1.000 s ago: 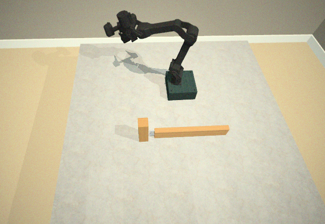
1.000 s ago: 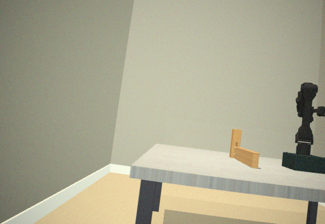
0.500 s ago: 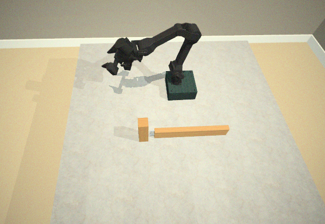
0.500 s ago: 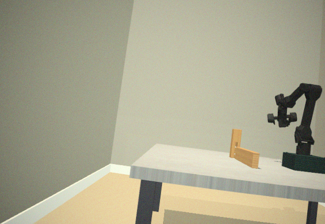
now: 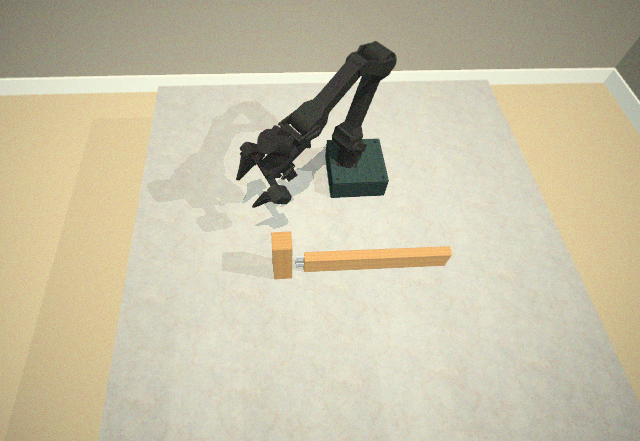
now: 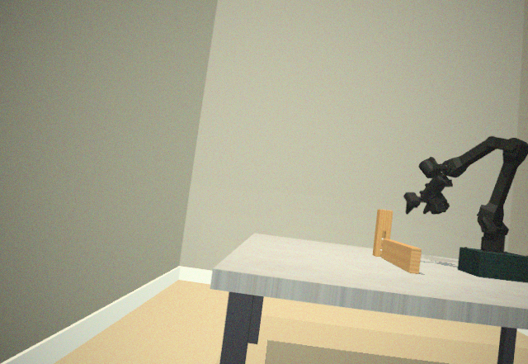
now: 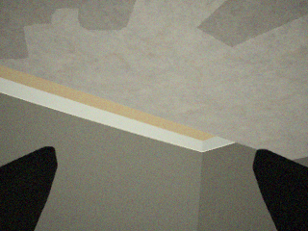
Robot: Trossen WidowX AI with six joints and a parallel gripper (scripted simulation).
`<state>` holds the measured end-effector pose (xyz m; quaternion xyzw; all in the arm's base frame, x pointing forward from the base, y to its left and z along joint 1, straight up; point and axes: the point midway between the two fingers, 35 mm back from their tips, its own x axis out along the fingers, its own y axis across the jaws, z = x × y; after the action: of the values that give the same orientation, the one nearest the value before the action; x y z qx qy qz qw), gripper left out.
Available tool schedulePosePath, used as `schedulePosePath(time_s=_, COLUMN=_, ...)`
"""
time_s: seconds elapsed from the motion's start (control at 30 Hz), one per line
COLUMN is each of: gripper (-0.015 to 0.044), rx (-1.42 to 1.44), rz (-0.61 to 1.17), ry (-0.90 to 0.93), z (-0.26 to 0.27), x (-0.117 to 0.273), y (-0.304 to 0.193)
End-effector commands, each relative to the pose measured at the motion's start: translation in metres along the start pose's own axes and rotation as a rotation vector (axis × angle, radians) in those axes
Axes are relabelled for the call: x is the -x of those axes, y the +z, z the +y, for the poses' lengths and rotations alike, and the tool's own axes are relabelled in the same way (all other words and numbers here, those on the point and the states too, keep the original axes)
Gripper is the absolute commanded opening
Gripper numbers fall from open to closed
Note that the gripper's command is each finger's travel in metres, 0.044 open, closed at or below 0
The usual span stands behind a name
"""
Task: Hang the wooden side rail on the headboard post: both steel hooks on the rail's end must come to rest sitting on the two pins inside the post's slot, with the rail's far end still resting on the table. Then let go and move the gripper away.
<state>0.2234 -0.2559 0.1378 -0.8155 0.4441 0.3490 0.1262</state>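
The wooden headboard post [image 5: 282,261] [image 6: 378,233] stands upright on the table. Its slot [image 6: 384,234] shows as a small dark opening in the exterior view; the pins cannot be made out. The wooden side rail [image 5: 377,260] [image 6: 397,254] lies along the table on its narrow edge, with one end close to the post. The steel hooks [image 5: 299,262] show in the gap between rail and post. They appear short of the post in the top view. My gripper [image 5: 245,192] [image 6: 417,213] [image 7: 157,158] is wide open and empty, in the air above the table behind the post.
The arm's dark green base [image 5: 356,162] [image 6: 490,264] sits on the table [image 5: 336,353] [image 6: 298,262], behind the rail. The wrist view shows table surface, shadows, a floor strip and walls, but neither post nor rail.
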Motion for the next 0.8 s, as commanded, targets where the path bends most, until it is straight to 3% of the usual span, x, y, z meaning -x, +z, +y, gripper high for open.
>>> schedulePosePath(time_s=0.0, gripper=0.044, rx=0.145, rz=-0.064, ry=-0.191, z=-0.06, x=0.013, y=0.03)
schedulePosePath(time_s=0.23, gripper=0.044, rx=0.347, rz=-0.167, ry=-0.438, z=-0.128, x=0.043, y=0.084)
schedulePosePath(time_s=0.77, gripper=0.044, rx=0.352, rz=-0.17, ry=-0.444, z=-0.13, x=0.044, y=0.085)
